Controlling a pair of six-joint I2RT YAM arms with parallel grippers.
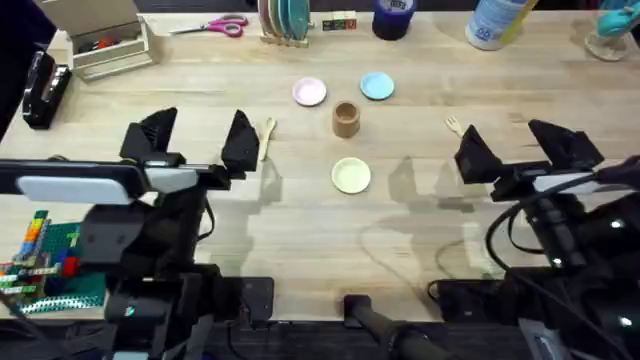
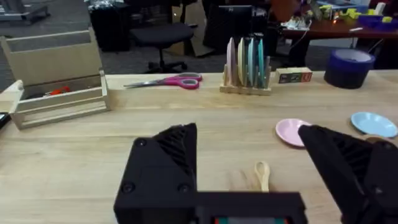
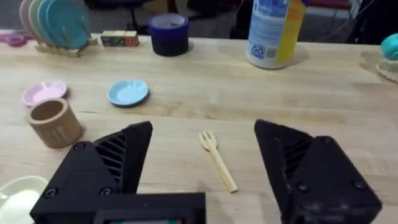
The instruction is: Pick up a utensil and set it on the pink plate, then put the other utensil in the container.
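Observation:
The small wooden spoon lies on the table just right of my left gripper, which is open and holds nothing. In the left wrist view the spoon shows ahead between the fingers, with the pink plate beyond it. The pink plate sits bare at centre back. Below and to its right stands the brown container. The wooden fork lies just beyond my right gripper, also open with nothing in it. In the right wrist view, the fork points toward the far edge, and the container stands apart.
A light blue plate sits beside the pink one, and a yellow-green plate lies nearer me. Along the back are scissors, a plate rack, a wooden box, a tape roll and a bottle.

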